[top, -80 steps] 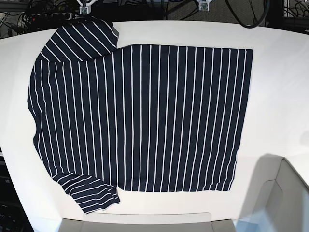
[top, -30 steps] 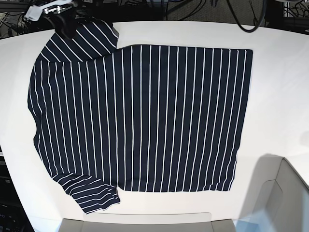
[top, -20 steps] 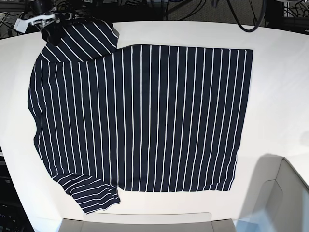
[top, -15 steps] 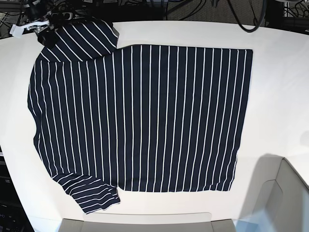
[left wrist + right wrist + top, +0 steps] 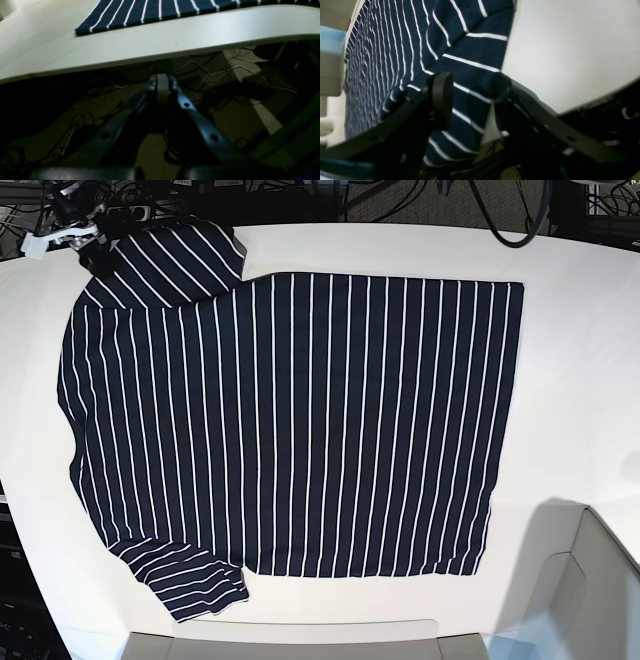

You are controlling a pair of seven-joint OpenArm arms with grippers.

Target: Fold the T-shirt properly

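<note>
Base view, from left to right. The right gripper (image 5: 88, 248) stands at the far left corner of the white table (image 5: 580, 380), at the outer edge of the upper sleeve (image 5: 175, 260) of the T-shirt (image 5: 300, 420). Only part of the gripper shows at the frame's top edge. The T-shirt, dark navy with thin white stripes, lies spread flat and fills most of the tabletop. From the gripper its body extends rightward to a straight hem edge (image 5: 510, 420). A second sleeve (image 5: 190, 580) lies well apart from the gripper, toward the near edge of the table. A pale bin (image 5: 590, 580) sits at the near right corner, far from the gripper.

Right wrist view. The right gripper (image 5: 470, 100) has its jaws spread wide, with nothing pinched between them. The left fingertip (image 5: 441, 100) is over striped fabric. The right fingertip (image 5: 501, 95) is at the border between the sleeve (image 5: 470, 50) and bare table (image 5: 570, 62). The sleeve's edge runs between the two fingers, and the rest of the T-shirt (image 5: 382, 62) stretches away ahead and to the left of the gripper. Whether the fingertips touch the cloth cannot be told.

Left wrist view. The left gripper (image 5: 162, 85) has its jaws pressed together and empty. It hangs below and outside the table's curved edge (image 5: 175, 47), over a floor strewn with cables (image 5: 225, 72). A corner of the T-shirt (image 5: 140, 12) lies on the tabletop above and ahead of the gripper, well apart from it.
</note>
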